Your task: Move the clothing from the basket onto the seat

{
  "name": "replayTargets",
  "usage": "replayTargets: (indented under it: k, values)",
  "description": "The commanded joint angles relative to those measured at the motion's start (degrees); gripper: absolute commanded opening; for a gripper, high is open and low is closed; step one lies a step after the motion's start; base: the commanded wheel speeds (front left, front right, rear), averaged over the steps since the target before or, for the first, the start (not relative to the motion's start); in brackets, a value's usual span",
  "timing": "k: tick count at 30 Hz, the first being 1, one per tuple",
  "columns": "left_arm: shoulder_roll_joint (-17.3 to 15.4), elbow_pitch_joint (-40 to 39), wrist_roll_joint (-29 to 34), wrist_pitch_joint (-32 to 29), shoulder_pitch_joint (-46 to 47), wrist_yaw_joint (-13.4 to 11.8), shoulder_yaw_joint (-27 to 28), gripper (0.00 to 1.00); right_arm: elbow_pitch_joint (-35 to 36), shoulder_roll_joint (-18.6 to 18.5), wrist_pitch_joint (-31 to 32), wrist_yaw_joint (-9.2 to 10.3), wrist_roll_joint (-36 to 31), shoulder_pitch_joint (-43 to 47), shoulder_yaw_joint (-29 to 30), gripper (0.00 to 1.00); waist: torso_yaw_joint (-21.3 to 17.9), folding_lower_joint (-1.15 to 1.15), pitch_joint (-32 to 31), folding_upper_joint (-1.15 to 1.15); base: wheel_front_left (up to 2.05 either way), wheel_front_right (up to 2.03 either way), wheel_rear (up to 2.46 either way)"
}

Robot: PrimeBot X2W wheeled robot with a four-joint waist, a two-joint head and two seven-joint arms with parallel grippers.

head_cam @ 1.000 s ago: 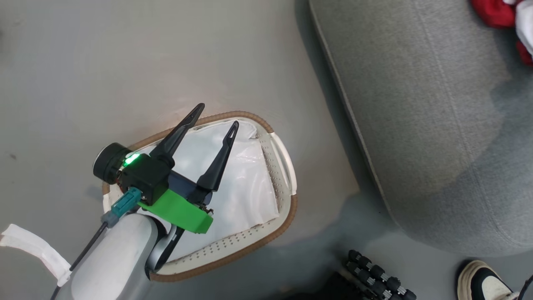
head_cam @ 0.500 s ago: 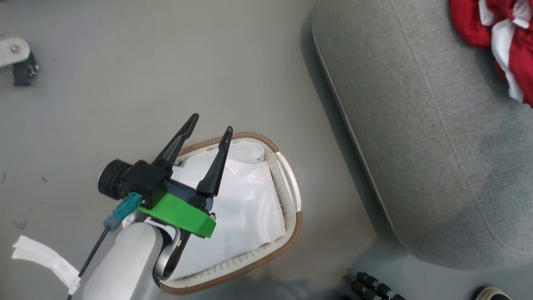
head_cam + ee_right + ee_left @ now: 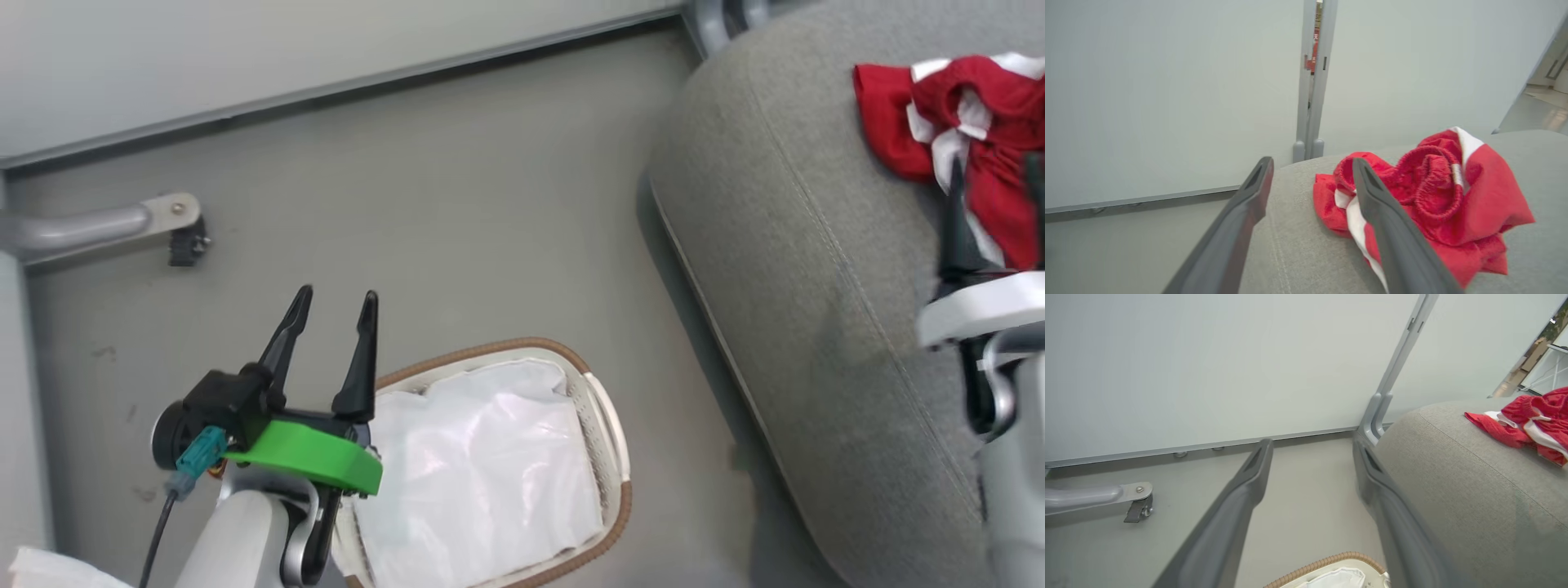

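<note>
The red clothing [image 3: 963, 122] with white trim lies bunched on the grey seat [image 3: 816, 286]. My right gripper [image 3: 996, 175] stands open just in front of it. In the right wrist view the clothing [image 3: 1437, 196] rests on the seat [image 3: 1298, 245] behind the right finger, and nothing sits between the fingers of the gripper [image 3: 1311, 163]. The basket [image 3: 490, 351] stands on the floor, holding a white liner [image 3: 482, 457]. My left gripper [image 3: 338, 294] is open and empty over the basket's far-left rim. The left wrist view shows the gripper [image 3: 1311, 445], the basket rim [image 3: 1327, 563] and the clothing [image 3: 1531, 420].
A pale wall panel runs along the far side, with a grey upright post [image 3: 1392, 375] beside the seat's corner. A metal leg with a caster [image 3: 184, 237] sticks out over the floor at the left. Bare grey floor lies between the basket and the seat.
The head camera has tilted up, bringing the wall, the caster leg and the right gripper into view. The left gripper has shifted from above the liner towards the basket's far-left rim.
</note>
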State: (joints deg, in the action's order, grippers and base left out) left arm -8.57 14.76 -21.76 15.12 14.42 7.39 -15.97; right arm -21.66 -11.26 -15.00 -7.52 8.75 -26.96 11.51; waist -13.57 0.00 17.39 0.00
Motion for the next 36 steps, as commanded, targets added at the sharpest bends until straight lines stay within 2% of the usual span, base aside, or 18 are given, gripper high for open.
replayTargets:
  k: [1, 9, 17, 27, 33, 34, 36]
  values:
    - [0.2, 0.2, 0.5, 0.0, -1.3, 0.2, 1.3, 1.0, 0.2, 0.1, -0.3, 0.07, 0.7, 1.6, -1.6, 1.0, 4.9, 0.0, -4.7, 0.0, 0.0, 0.0, 0.0]
    - [3.0, 2.5, 3.5, 0.0, -4.8, 0.2, 9.6, 1.0, -2.2, 2.5, -0.3, 0.06, 4.3, 4.1, -11.0, 1.0, 9.1, 0.0, -8.4, 0.0, 0.0, 0.0, 0.0]
    - [4.2, 4.3, 7.4, 0.0, -8.4, 0.2, 16.1, 1.0, -4.7, 4.7, -0.3, 0.06, 4.0, 7.8, -14.5, 1.0, 11.6, 0.0, -11.0, 0.0, 0.0, 0.0, 0.0]
    - [5.1, 5.2, 8.0, 0.0, -12.8, 0.2, 19.4, 1.0, -6.0, 6.0, -0.3, 0.06, 3.9, 13.5, -16.3, 1.0, 12.7, 0.0, -13.7, 0.0, 0.0, 0.0, 0.0]
    - [5.3, 4.5, 5.6, 0.0, -14.7, 0.2, 18.5, 1.0, -5.5, 6.5, -0.3, 0.06, 3.7, 15.3, -16.4, 1.0, 12.9, 0.0, -14.4, 0.0, 0.0, 0.0, 0.0]
    - [5.5, 4.5, 5.6, 0.0, -14.0, 0.0, 18.4, 0.0, -5.7, 6.6, 0.0, -0.01, 3.8, 14.8, -16.4, 0.0, 12.8, 0.0, -14.4, 0.0, 0.0, 0.0, 0.0]
    - [5.7, 5.6, 5.5, 0.0, -14.1, 0.0, 18.3, 0.0, -6.5, 6.9, 0.1, -0.01, 3.9, 15.0, -16.4, 0.0, 12.9, 0.0, -14.4, 0.0, 0.0, 0.0, 0.0]
